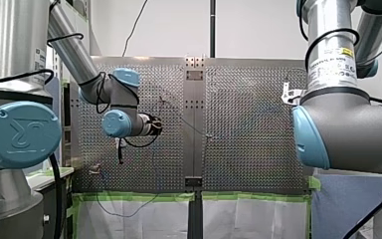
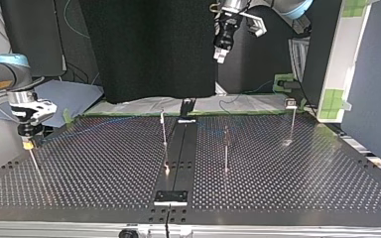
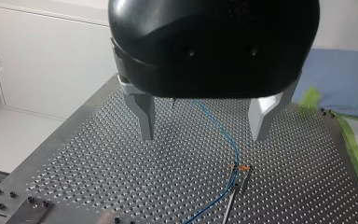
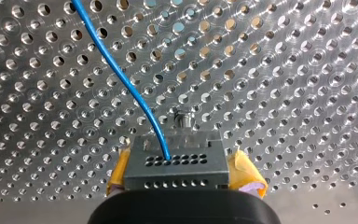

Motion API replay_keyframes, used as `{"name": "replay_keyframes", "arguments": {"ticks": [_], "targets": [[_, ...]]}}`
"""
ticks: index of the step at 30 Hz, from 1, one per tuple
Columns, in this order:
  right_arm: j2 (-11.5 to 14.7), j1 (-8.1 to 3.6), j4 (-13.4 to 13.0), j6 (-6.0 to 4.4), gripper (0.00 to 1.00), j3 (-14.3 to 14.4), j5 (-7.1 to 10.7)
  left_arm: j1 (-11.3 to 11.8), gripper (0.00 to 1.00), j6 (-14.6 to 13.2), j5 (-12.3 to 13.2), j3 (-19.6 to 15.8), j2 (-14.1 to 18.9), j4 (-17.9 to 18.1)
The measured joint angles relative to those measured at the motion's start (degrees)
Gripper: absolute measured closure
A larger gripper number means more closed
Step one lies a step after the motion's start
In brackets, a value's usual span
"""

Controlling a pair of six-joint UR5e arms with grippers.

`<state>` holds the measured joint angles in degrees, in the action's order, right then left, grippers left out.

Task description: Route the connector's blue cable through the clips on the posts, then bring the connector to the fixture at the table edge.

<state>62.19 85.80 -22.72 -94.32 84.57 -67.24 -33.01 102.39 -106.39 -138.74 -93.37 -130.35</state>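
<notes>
In the right wrist view a grey metal connector (image 4: 175, 163) with rows of small holes sits between the yellow pads (image 4: 244, 170) of my right gripper (image 4: 182, 173), which press against both its sides. The blue cable (image 4: 121, 70) leaves the connector's face and curves away over the perforated plate. In the top view my right gripper (image 2: 28, 143) hangs over a thin post (image 2: 35, 166) at the left. My left gripper (image 2: 220, 55) is high above the far edge. Its metal fingers (image 3: 147, 121) stand wide open and hold nothing. Under them the cable (image 3: 220, 128) runs to a clip post (image 3: 240, 169).
Four slim posts (image 2: 164, 130), (image 2: 225, 148), (image 2: 291, 121) stand on the table. A dark rail (image 2: 181, 148) runs down the middle, with a small block (image 2: 170, 197) at its near end. Green tape (image 1: 139, 197) lines one edge of the table in the front view.
</notes>
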Motion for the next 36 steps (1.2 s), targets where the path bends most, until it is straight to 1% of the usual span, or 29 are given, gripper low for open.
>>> {"name": "replay_keyframes", "arguments": {"ticks": [8,13,15,25,26,28,30,31,33,34,35,36], "targets": [[0.00,-0.03,0.40,-0.07,0.38,-0.14,0.00,0.02,0.01,-0.03,0.00,0.00,0.01,0.02],[-0.01,-0.17,0.20,-0.71,0.38,-0.13,-0.01,0.01,0.01,-0.05,0.00,0.00,0.01,-0.03],[-0.01,-0.21,0.16,-0.80,0.38,-0.13,-0.01,0.02,0.01,-0.03,0.00,0.00,0.01,-0.04],[-0.01,-0.05,0.12,-0.88,0.38,-0.14,-0.02,-0.02,0.01,-0.01,0.00,0.00,0.01,-0.09],[-0.01,-0.04,0.12,-0.88,0.35,-0.14,-0.02,-0.03,0.01,-0.02,0.00,0.00,0.01,-0.09],[0.00,-0.02,0.12,-0.88,0.35,-0.14,-0.02,-0.03,0.01,-0.02,0.01,-0.01,0.01,-0.09],[0.00,-0.02,0.12,-0.88,0.27,-0.14,-0.02,-0.04,0.01,-0.02,0.01,-0.01,0.01,-0.09],[0.00,-0.02,0.12,-0.88,0.27,-0.14,-0.03,-0.04,0.01,-0.01,0.01,-0.01,0.00,-0.10],[0.00,-0.01,0.12,-0.88,0.22,-0.14,-0.07,-0.04,0.01,-0.01,0.01,-0.01,0.00,-0.11],[0.00,-0.01,0.13,-0.88,0.22,-0.14,-0.10,-0.04,0.01,0.00,0.02,0.00,0.00,-0.11],[0.01,-0.01,0.15,-0.88,0.17,-0.14,-0.12,-0.04,0.01,0.00,0.01,0.00,0.00,-0.11],[0.02,0.00,0.16,-0.89,0.17,-0.14,-0.14,-0.04,0.01,0.00,0.01,-0.01,0.00,-0.11]]}}
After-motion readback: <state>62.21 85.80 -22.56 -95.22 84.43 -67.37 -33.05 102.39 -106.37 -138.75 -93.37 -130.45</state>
